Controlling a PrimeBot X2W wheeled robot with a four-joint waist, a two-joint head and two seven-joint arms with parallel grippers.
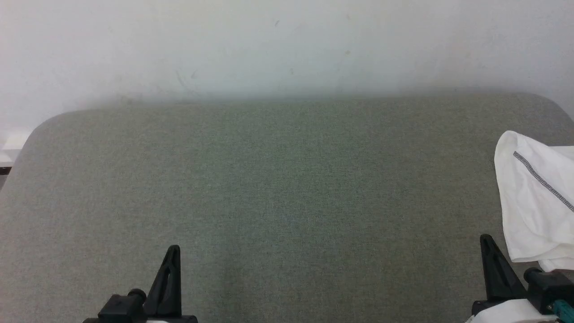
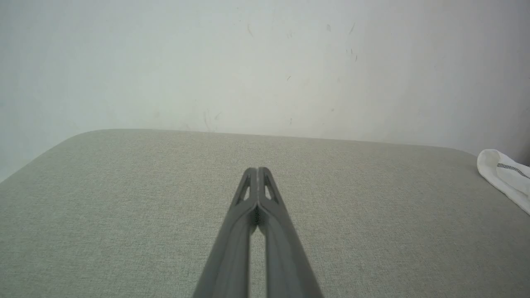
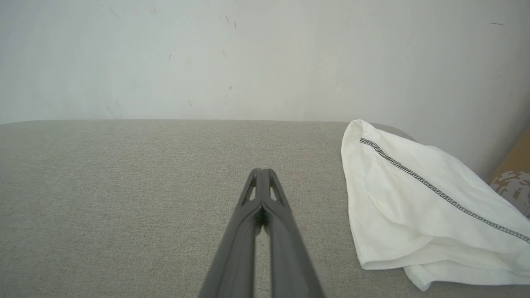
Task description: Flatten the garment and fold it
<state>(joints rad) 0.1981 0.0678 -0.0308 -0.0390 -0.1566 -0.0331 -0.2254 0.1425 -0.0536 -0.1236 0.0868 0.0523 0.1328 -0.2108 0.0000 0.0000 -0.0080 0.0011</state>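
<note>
Beside the closed right gripper (image 3: 261, 173) lies the garment (image 3: 414, 207) — bunched, white.

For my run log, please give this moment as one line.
shirt: bunched, right side of grey surface | left hand: shut, empty | right hand: shut, empty | folding: not started

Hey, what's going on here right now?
A two-armed robot faces a grey fabric surface with a white shirt lying bunched at its right edge. Nothing is being held. The left hand and right hand are both shut and empty, low over bare surface. The shirt lies off to the right hand's side, clear of it, and is not yet spread flat, so the work seems not to have begun.
</note>
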